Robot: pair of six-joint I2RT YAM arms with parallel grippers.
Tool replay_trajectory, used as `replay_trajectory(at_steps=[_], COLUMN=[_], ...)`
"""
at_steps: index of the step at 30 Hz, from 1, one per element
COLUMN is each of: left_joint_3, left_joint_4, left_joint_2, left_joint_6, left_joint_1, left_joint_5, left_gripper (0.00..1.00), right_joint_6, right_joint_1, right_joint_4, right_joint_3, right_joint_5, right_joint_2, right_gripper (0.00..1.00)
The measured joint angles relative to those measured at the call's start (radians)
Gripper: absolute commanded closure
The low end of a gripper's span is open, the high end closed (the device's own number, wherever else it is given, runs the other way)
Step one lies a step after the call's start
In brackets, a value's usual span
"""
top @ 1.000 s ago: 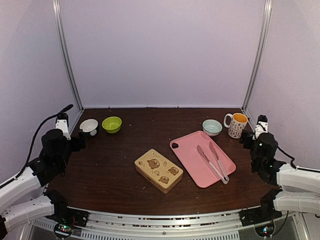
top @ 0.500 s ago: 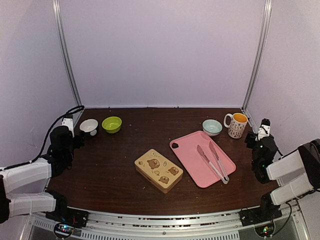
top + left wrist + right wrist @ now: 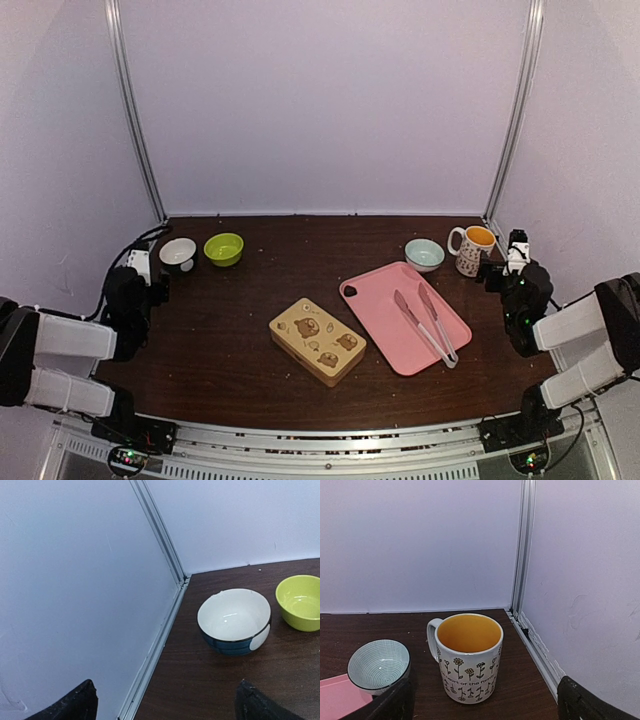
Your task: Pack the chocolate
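No chocolate lumps show in any view. The tan tin (image 3: pixel 317 341) lies near the table's middle front, its bear-printed lid on. My left gripper (image 3: pixel 158 287) is open and empty at the left edge, pointing at the white bowl with the blue outside (image 3: pixel 178 252). In the left wrist view the gripper (image 3: pixel 167 715) shows only its two dark fingertips (image 3: pixel 80 706), wide apart. My right gripper (image 3: pixel 492 276) is open and empty at the right edge, facing the flowered mug (image 3: pixel 472 250). In the right wrist view the gripper (image 3: pixel 485 715) has the mug (image 3: pixel 468 657) a little ahead of it.
A pink cutting board (image 3: pixel 380 300) carries metal tongs (image 3: pixel 427 325). A green bowl (image 3: pixel 223 248) stands at the back left, beside the white bowl (image 3: pixel 234 620). A pale teal bowl (image 3: pixel 425 254) stands left of the mug. Booth walls and metal rails (image 3: pixel 155 645) stand close on both sides.
Both arms have drawn back and folded low towards the table's side edges. The left gripper now faces the white bowl, the right one the mug. The table's objects have not moved.
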Motion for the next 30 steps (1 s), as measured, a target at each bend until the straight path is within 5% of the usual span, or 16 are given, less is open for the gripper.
replay_trajectory(at_steps=[8, 12, 30], left_joint_3=[-0.019, -0.019, 0.096], left_joint_4=[0.175, 0.339, 0.217], left_joint_2=[0.045, 0.2, 0.235], left_joint_6=[0.018, 0.005, -0.069], left_joint_1=[0.083, 0.141, 0.229], left_joint_5=[0.137, 0.268, 0.46], left_gripper=[0.02, 0.02, 0.02], right_joint_6=[0.008, 0.009, 0.011], right_joint_1=[-0.003, -0.004, -0.004], right_joint_4=[-0.016, -0.019, -0.023], right_joint_3=[0.004, 0.004, 0.006], right_joint_5=[0.0, 0.0, 0.0], right_joint_2=[0.0, 0.0, 0.0], right_gripper=[0.0, 0.0, 0.0])
